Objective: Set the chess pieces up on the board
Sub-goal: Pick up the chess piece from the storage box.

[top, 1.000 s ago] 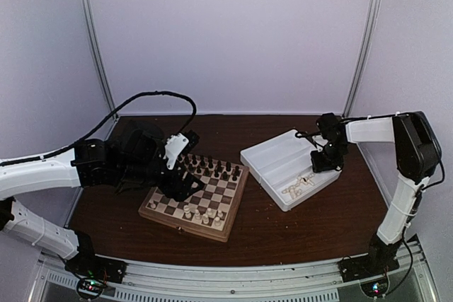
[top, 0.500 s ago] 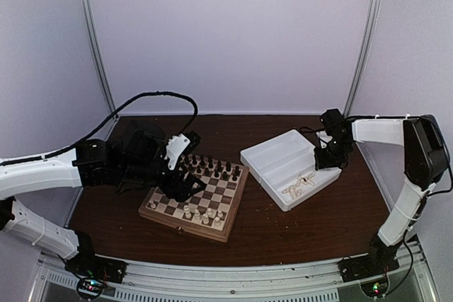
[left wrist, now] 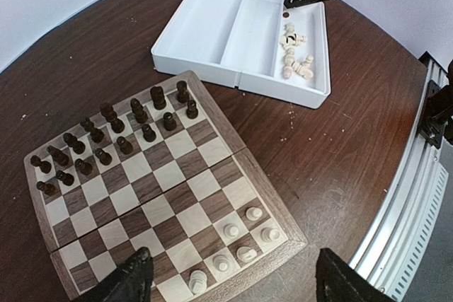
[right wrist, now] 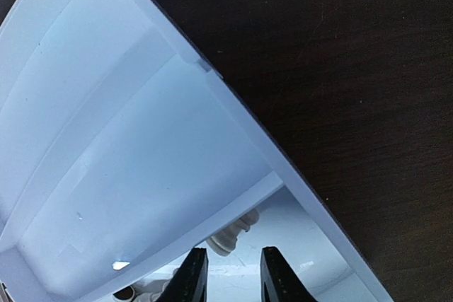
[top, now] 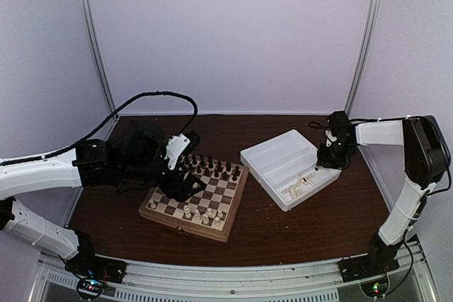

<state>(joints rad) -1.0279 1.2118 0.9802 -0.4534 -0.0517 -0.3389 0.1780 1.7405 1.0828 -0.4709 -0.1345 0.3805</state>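
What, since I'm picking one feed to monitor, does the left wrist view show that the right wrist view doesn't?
Left wrist only: the board, dark pieces along one side, cream pieces at the opposite corner. Right wrist only: the right gripper close up, fingers narrowly apart, near one cream piece. Both: the white tray, loose cream pieces, dark table.

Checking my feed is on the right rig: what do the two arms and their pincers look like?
The left arm and right arm are white tubular links with bulky black joints. A long black cable loops off the left one. The left pincer and right pincer have matte black fingers.
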